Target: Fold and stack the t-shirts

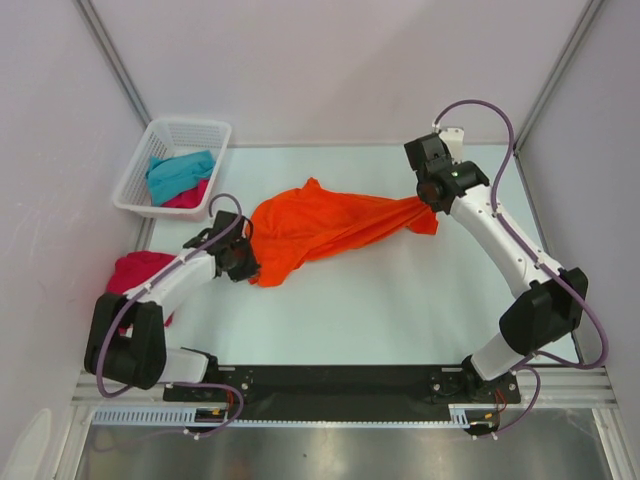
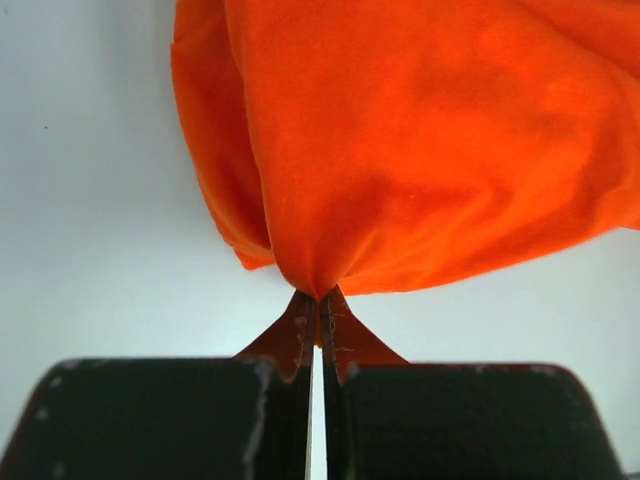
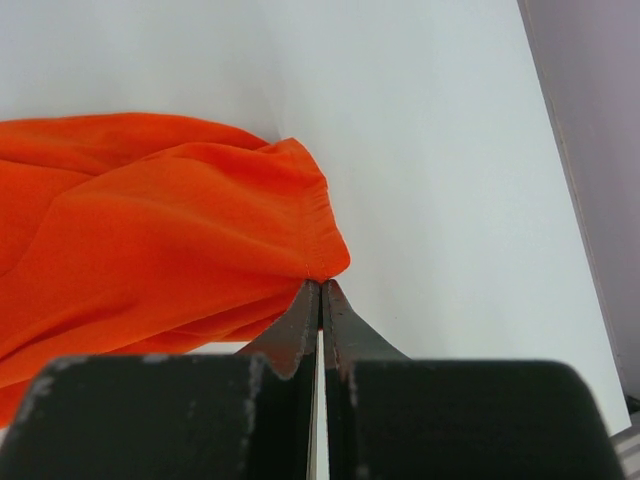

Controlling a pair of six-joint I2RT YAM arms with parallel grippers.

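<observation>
The bright orange t-shirt [image 1: 325,232] lies with its left part on the table, only its right end lifted by my right gripper. My left gripper [image 1: 243,262] is shut on its left end; in the left wrist view [image 2: 321,298] the cloth [image 2: 420,140] bunches out from the closed tips. My right gripper [image 1: 425,205] is shut on its right end; in the right wrist view [image 3: 321,282] the tips pinch a hemmed corner of the shirt [image 3: 150,240]. A teal t-shirt [image 1: 178,173] and a pink t-shirt [image 1: 190,196] lie in the basket. Another pink t-shirt [image 1: 138,270] lies crumpled at the table's left edge.
The white lattice basket [image 1: 135,180] stands at the back left corner. The white table [image 1: 400,290] is bounded by grey walls and metal frame posts. The table's right edge shows in the right wrist view [image 3: 570,200].
</observation>
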